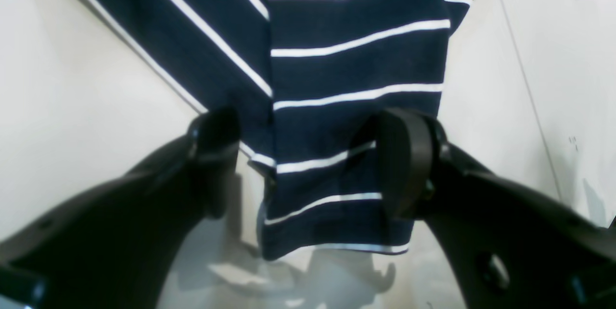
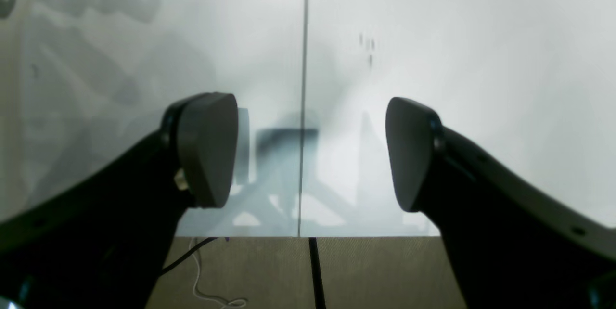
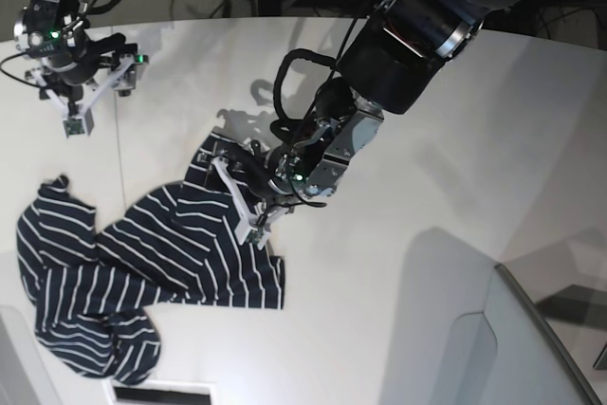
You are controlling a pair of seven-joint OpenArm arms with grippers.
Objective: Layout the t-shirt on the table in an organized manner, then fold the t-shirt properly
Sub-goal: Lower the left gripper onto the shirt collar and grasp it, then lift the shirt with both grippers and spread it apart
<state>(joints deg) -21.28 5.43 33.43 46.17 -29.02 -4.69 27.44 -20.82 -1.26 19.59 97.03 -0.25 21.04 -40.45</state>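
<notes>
White table [image 3: 398,187] is bearing the rumpled t-shirt [image 3: 171,253] — its sleeve is lying between the left gripper [image 1: 308,164]'s parted, ungripping jaws; the right gripper [image 2: 310,150] is hanging released, well apart.

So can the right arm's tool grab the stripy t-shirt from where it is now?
Probably not yet. The right tool hangs open over bare table, apart from the t-shirt. Nothing blocks the way, so it would just have to move over.

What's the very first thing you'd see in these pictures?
The stripy t-shirt, lying crumpled on the near left of the white table. Next, the big black left gripper poised over the shirt's upper edge, jaws apart around a flap of it. The right gripper hangs open over bare table, far left.
</notes>
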